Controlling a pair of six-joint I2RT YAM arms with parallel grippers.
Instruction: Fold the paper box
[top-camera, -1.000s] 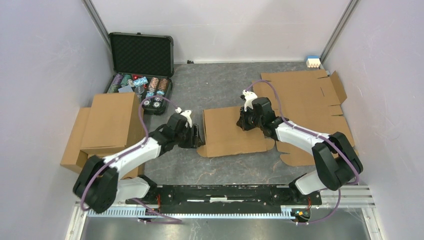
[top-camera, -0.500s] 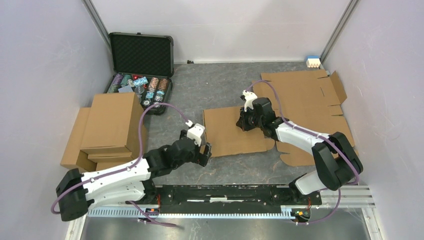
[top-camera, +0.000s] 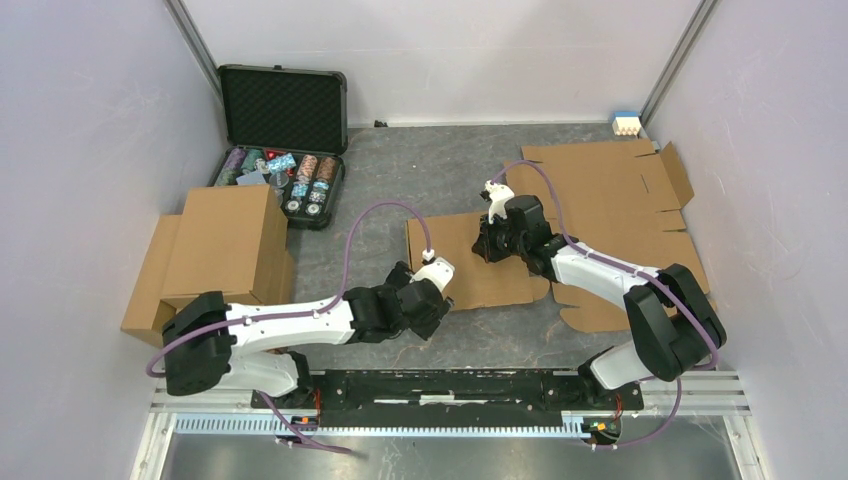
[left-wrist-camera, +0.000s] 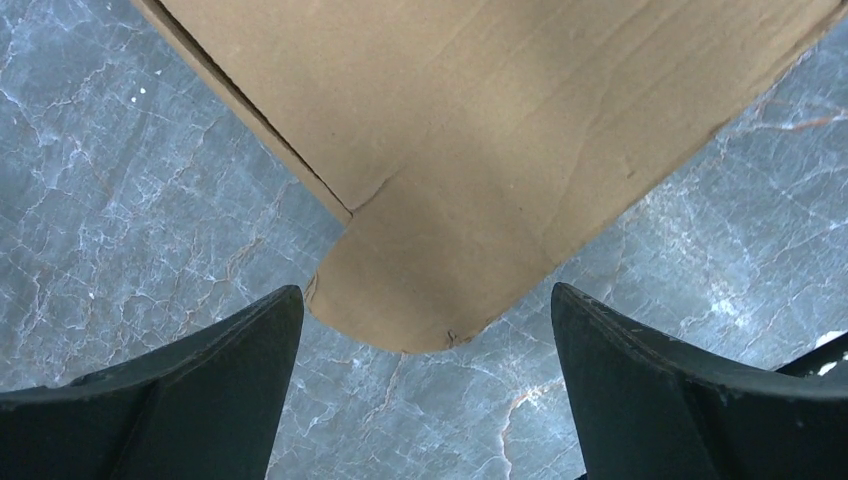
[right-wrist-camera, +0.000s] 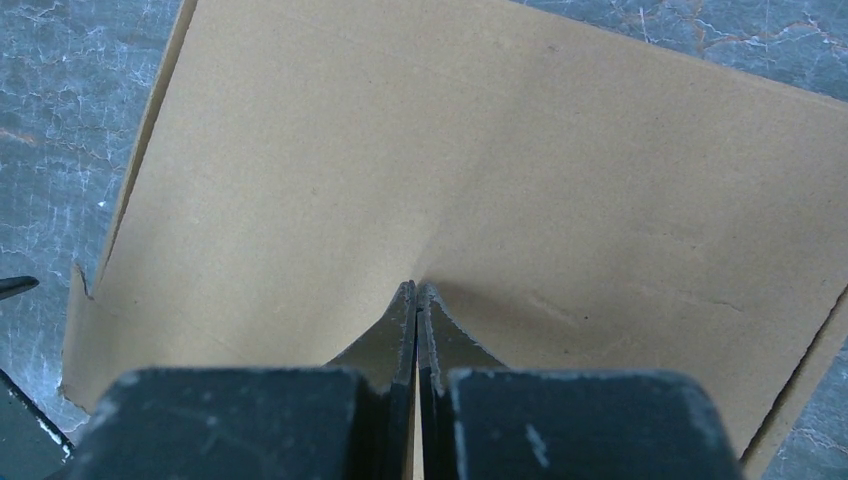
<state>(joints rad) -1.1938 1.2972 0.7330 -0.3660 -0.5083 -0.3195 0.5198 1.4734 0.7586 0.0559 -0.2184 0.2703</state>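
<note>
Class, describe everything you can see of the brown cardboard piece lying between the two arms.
The paper box is a plain brown cardboard blank lying flat on the grey marbled table, with two layers showing at its left edge and rounded tabs along its near edge. The right gripper, fingers shut, presses into it, denting the surface. The left gripper, fingers open, flanks the near-left tab without gripping it.
</note>
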